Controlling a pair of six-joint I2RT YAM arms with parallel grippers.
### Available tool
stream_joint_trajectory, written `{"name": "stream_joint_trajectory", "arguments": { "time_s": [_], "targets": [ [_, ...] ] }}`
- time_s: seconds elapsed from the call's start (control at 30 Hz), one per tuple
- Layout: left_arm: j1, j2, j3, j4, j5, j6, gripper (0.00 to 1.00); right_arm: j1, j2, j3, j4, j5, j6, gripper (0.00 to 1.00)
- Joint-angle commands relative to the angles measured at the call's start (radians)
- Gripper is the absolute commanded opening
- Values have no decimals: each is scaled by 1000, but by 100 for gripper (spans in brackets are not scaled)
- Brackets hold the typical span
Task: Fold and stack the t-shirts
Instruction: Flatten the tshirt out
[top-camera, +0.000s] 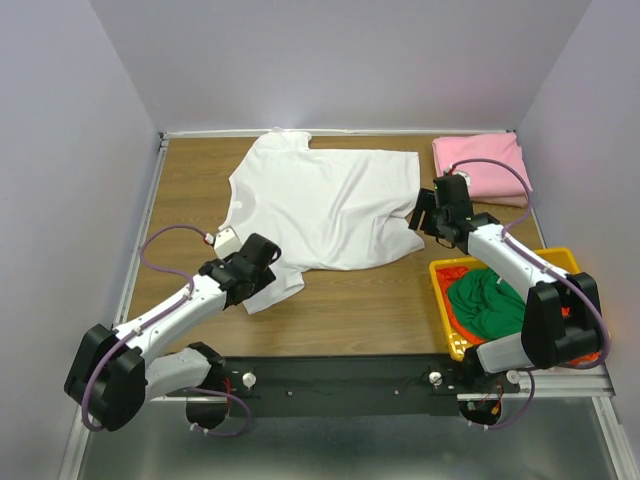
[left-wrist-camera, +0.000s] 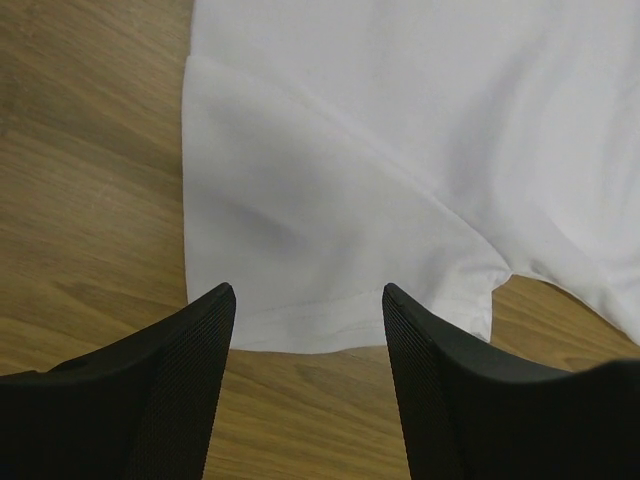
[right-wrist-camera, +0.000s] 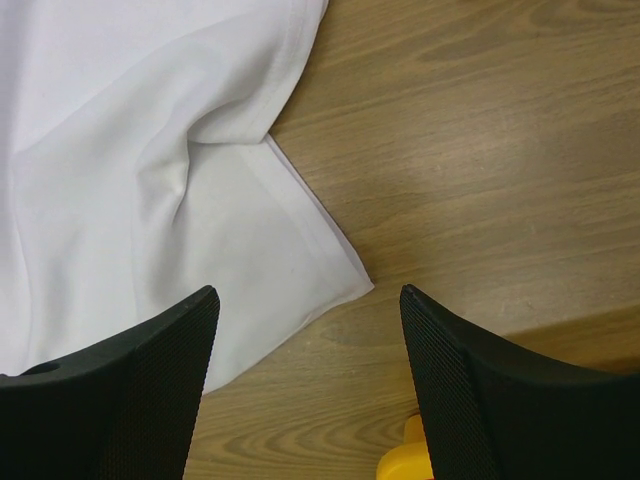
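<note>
A white t-shirt (top-camera: 325, 200) lies spread flat across the middle of the wooden table. My left gripper (top-camera: 262, 262) is open and empty just above the shirt's near left sleeve (left-wrist-camera: 300, 240), short of its hem. My right gripper (top-camera: 422, 214) is open and empty above the near corner of the shirt's bottom hem. A folded pink t-shirt (top-camera: 480, 165) lies at the far right. A green t-shirt (top-camera: 485, 300) and an orange one (top-camera: 452, 275) are bunched in the basket.
A yellow plastic basket (top-camera: 560, 258) stands at the near right, beside my right arm; its corner shows in the right wrist view (right-wrist-camera: 405, 455). Grey walls enclose the table on three sides. Bare wood lies in front of the white shirt.
</note>
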Motion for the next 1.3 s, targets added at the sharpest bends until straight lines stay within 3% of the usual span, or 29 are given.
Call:
{"name": "stream_joint_trajectory", "arguments": {
  "time_s": [0.0, 0.27, 0.9, 1.17, 1.27],
  "targets": [
    [-6, 40, 30, -74, -35, -89, 68, -11, 3, -18, 0, -48, -15, 80],
    [-6, 65, 1, -62, 16, -160, 66, -22, 5, -32, 9, -59, -18, 80],
    [-11, 144, -52, 4, 97, -175, 60, -43, -3, -51, 11, -72, -21, 80],
    [-15, 172, -79, 36, 145, -171, 43, -51, -6, -54, 12, -75, -21, 80],
    [-17, 174, -85, 50, 155, -168, 33, -54, -3, -54, 12, -78, -23, 80]
  ]
}}
